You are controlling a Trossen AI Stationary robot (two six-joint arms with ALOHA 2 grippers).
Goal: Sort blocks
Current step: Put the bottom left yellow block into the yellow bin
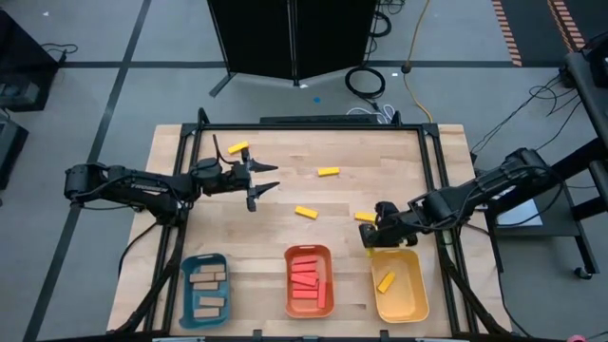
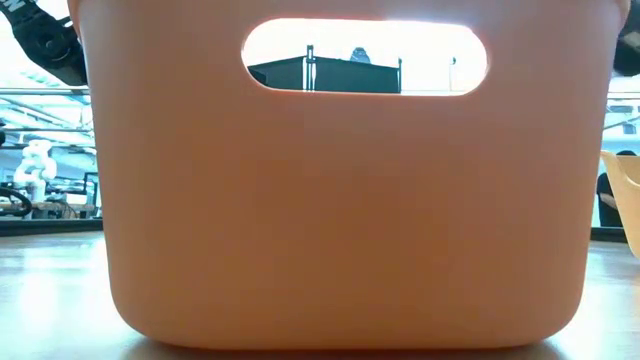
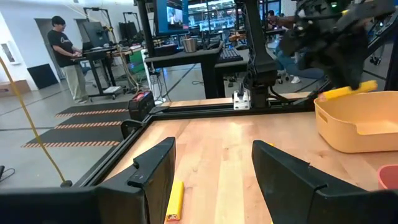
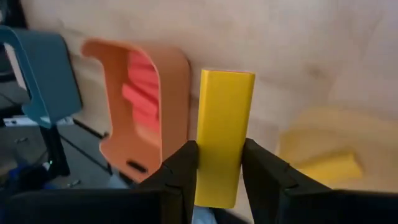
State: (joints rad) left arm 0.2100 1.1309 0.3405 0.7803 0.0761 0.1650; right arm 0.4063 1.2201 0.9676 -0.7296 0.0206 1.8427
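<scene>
My right gripper (image 1: pixel 373 235) hovers over the far rim of the yellow tray (image 1: pixel 399 285), shut on a yellow block (image 4: pixel 224 130); the left wrist view shows the same block (image 3: pixel 351 90) above that tray. My left gripper (image 1: pixel 263 185) stands open above the table's far left part, touching nothing. One yellow block (image 3: pixel 175 200) lies flat on the table just ahead of its fingers. Four loose yellow blocks (image 1: pixel 237 148), (image 1: pixel 328 172), (image 1: pixel 305 212) lie flat on the wood. Another yellow block (image 1: pixel 385 281) lies in the yellow tray. My right gripper pinches the yellow block between its two fingers (image 4: pixel 183 168), on the block's two long sides near one end (image 4: pixel 217 186). The fingers slant downward and lie along the block, whose other end sticks out past the fingertips. The block is lifted clear of table and tray.
The orange tray (image 1: pixel 309 280) holds red blocks and fills the low view (image 2: pixel 340 200). The blue tray (image 1: pixel 204 285) at the near left holds tan blocks. A dark metal frame (image 1: pixel 313 123) runs round the tabletop. A person (image 3: pixel 65 56) stands far off in the room.
</scene>
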